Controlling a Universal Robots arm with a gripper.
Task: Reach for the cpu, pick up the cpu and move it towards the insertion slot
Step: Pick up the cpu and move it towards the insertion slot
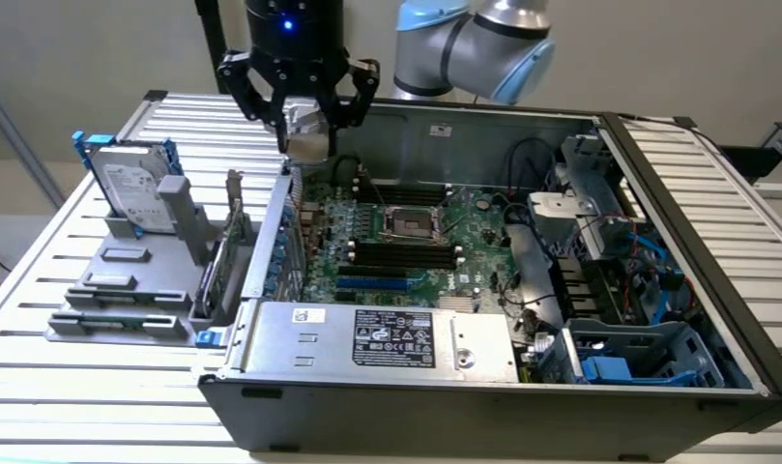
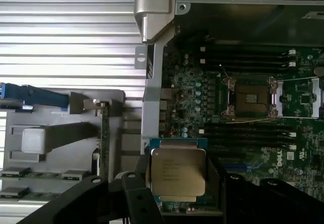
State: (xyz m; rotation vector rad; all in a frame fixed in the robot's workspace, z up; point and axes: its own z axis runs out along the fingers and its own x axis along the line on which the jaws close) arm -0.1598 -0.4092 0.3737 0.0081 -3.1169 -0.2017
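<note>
Above case edge, fingers [image 1: 305, 114] clamping cpu [image 2: 178, 172], insertion slot [image 2: 251, 98] nearby

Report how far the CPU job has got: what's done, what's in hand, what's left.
Done: the cpu is picked up, lifted off the grey holder rack and gripped in the end effector. In hand: it hangs above the case wall, at the edge of the green motherboard. Left: the insertion slot sits open and unfilled further in, so the carry toward it is unfinished.
</note>
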